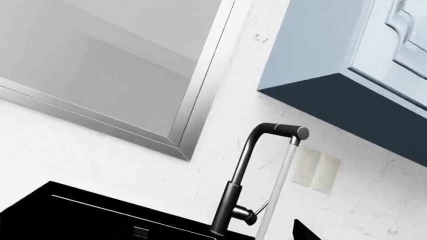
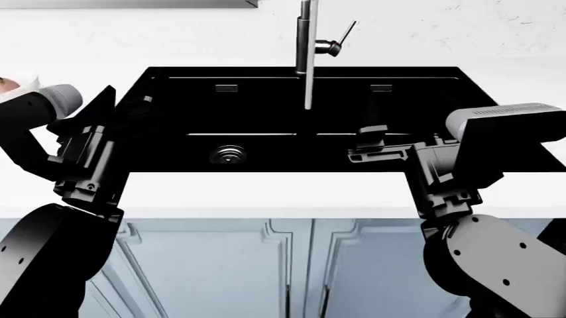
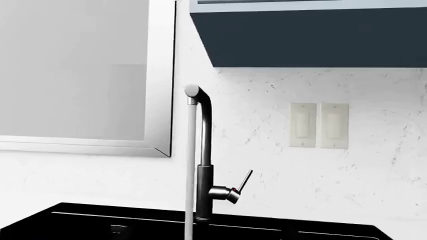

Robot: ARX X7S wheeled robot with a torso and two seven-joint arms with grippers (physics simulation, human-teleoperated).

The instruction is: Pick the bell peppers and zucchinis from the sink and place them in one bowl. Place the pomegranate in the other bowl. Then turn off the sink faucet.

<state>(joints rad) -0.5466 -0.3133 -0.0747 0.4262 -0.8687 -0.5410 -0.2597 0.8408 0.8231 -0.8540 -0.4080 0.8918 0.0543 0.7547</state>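
Both grippers, left [image 2: 132,109] and right [image 2: 372,142], hang over the sink [image 2: 425,79]; jaw states unclear. Beyond them, the faucet [image 3: 203,165] streams water; only wrist views show its spout.

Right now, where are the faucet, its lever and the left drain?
faucet [image 3: 203,192], right wrist view, on the upright pipe.
lever [image 3: 245,179], right wrist view, mid-handle.
drain [image 2: 229,155], head view, centre of the steel ring in the left basin.

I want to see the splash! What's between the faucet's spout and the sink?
A pale stream of running water falls from the sink faucet into the sink, clearest in the right wrist view.
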